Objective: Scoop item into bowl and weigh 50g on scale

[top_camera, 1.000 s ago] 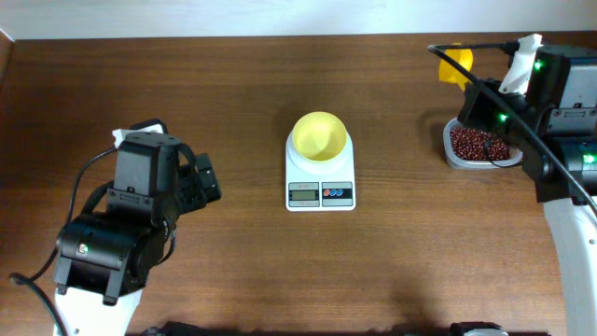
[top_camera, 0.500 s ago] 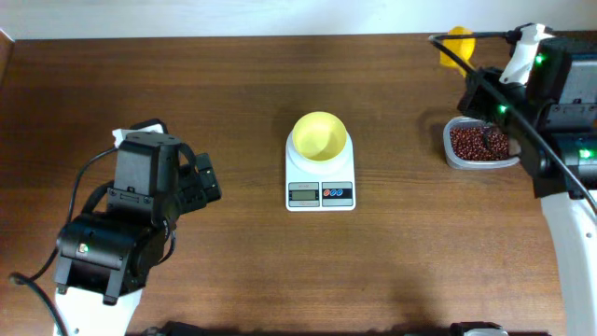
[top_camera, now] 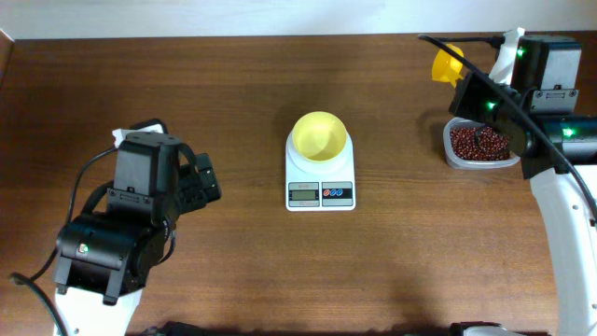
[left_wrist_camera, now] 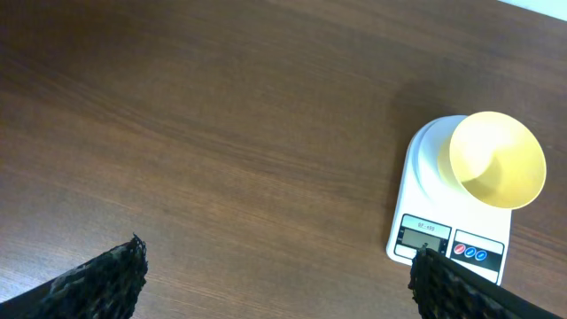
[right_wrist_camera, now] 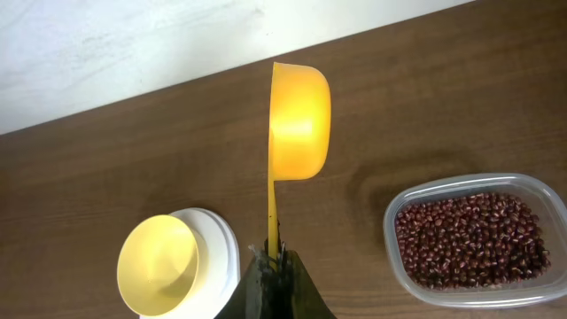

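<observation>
The pale yellow bowl stands empty on the white scale at the table's middle; both also show in the left wrist view and the right wrist view. The reddish-brown beans fill a clear container at the right, seen in the right wrist view too. My right gripper is shut on the handle of a bright yellow scoop, held on edge above the table left of the beans; its cup looks empty. My left gripper is open and empty, far left of the scale.
The table's far edge meets a white wall behind the scoop. The right arm reaches over the container's right side. The left arm's body sits at the front left.
The right gripper has swung the scoop from pointing over the container's back edge to slightly further left and down, away from the beans. The left arm has not moved.
</observation>
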Motion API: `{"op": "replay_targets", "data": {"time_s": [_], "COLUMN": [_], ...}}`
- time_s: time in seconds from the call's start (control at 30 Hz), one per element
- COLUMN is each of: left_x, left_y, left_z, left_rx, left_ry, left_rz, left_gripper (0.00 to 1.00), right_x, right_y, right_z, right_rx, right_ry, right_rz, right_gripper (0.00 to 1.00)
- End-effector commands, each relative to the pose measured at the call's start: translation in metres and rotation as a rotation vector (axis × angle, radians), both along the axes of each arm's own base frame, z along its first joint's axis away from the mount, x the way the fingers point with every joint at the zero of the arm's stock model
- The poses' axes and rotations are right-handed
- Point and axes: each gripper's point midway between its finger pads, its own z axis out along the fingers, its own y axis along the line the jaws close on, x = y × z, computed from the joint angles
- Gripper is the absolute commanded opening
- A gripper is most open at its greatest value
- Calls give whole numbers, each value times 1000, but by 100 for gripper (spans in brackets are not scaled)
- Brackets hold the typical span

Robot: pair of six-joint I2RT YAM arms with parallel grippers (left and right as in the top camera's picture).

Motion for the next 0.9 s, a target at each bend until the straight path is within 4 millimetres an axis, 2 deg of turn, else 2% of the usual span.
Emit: {"op": "replay_targets", "data": {"time_s": [0.0,0.43,0.53,0.63,0.87], "left_x": [0,0,0,1,1], "left_y": [2,2,2,15,15], "left_z": [4,4,4,7,7], "left_rx": [-6,-6,-6,54,54], "left_ry": [-12,-12,-12,-26,-26], "left_rz": [11,12,12,60,60], "left_gripper": [99,99,99,99,99], "right_x": [3,2,-3,-2,-2], "right_y": [-2,-3,-3,-3,-3], "right_z": [6,5,-1,0,1], "right_rx": [1,1,-1,-1,0], "right_ry": [-17,-12,17,13,11], "right_rz": [-14,-14,-14,-14,-14], "right_gripper": [4,4,4,4,4]}}
